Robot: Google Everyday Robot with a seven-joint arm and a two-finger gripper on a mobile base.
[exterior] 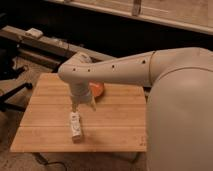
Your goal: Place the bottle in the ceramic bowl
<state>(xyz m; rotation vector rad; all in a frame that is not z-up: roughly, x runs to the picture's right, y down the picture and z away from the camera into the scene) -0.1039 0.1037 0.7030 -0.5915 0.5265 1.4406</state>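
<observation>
Hovering gripper (83, 104): just above the bottle (75, 125), jaws apart, ready to grab.
bottle: lying flat on the table (116, 121).
ceramic bowl (98, 90): near, behind the bottle, waiting for it.

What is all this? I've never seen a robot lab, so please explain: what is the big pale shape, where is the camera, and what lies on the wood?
The big pale shape is a robot's arm, reaching in from the right. There is only one picture, and it looks down on the scene; where the camera is mounted is not on record. At the arm's end, the gripper points down over a wooden board. Just below it, a small white bottle lies on the board. An orange ceramic bowl peeks out from behind the arm's wrist, partly hidden. I cannot tell whether the gripper touches the bottle.
</observation>
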